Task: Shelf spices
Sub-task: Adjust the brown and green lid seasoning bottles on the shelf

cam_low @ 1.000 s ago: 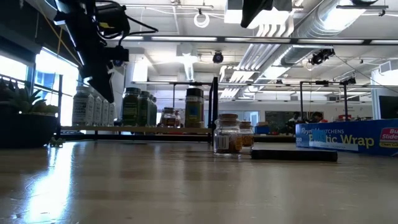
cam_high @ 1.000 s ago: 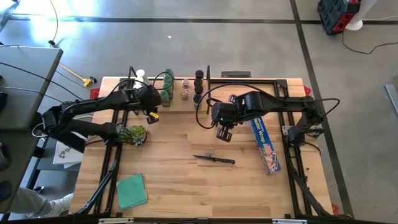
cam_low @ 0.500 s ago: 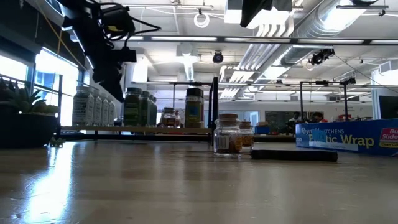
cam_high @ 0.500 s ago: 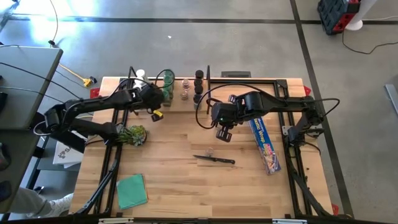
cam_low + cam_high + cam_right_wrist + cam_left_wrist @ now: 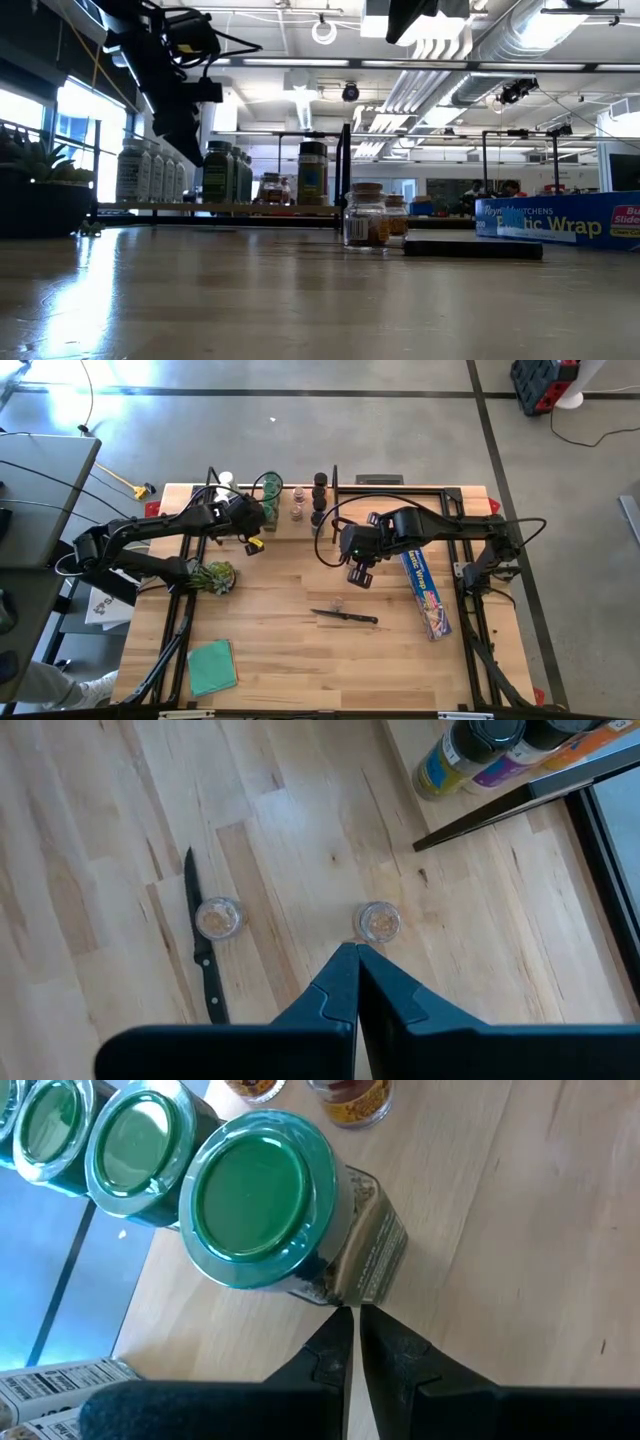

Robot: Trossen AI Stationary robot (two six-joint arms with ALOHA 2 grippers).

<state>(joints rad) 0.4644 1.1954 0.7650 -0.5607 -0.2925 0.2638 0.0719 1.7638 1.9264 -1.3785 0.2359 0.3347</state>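
- So, high view: left gripper (image 5: pixel 252 532) sits at the front edge of the shelf (image 5: pixel 285 520) along the table's far side, just by the green-capped jars (image 5: pixel 268 492); right gripper (image 5: pixel 360 570) hangs over mid-table, near the blue wrap box (image 5: pixel 426 593).
- Left wrist view gives what overhead can't: left fingers (image 5: pixel 330 1348) nearly shut, a narrow gap between them, tips right next to a green-capped jar (image 5: pixel 265 1198) w/ dark contents. Touching or not – can't tell. More green caps (image 5: pixel 140 1142) in a row behind it, two brownish jars (image 5: pixel 350 1098) farther off.
- Right wrist view: right fingers (image 5: pixel 345 982) pressed together, empty. Below them on bare tabletop two small clear jars (image 5: pixel 379 922) w/ brownish contents, standing off the shelf; one (image 5: pixel 218 917) is just beside the dark-handled knife (image 5: pixel 201 952).
- Same view catches dark-capped jars (image 5: pixel 470 745) at the shelf end by a black rod (image 5: pixel 500 810).
- Low view only: jar heights. Tall white-capped ones (image 5: pixel 133 170) at one end of the shelf, green ones (image 5: pixel 218 172) next, a tall dark jar (image 5: pixel 312 172) by the upright (image 5: pixel 345 175). Cork-topped jar (image 5: pixel 366 215) stands on the table in front.
- High view shows a green cloth (image 5: pixel 211 665) at the near corner and a leafy plant (image 5: pixel 212 576) under the left arm.
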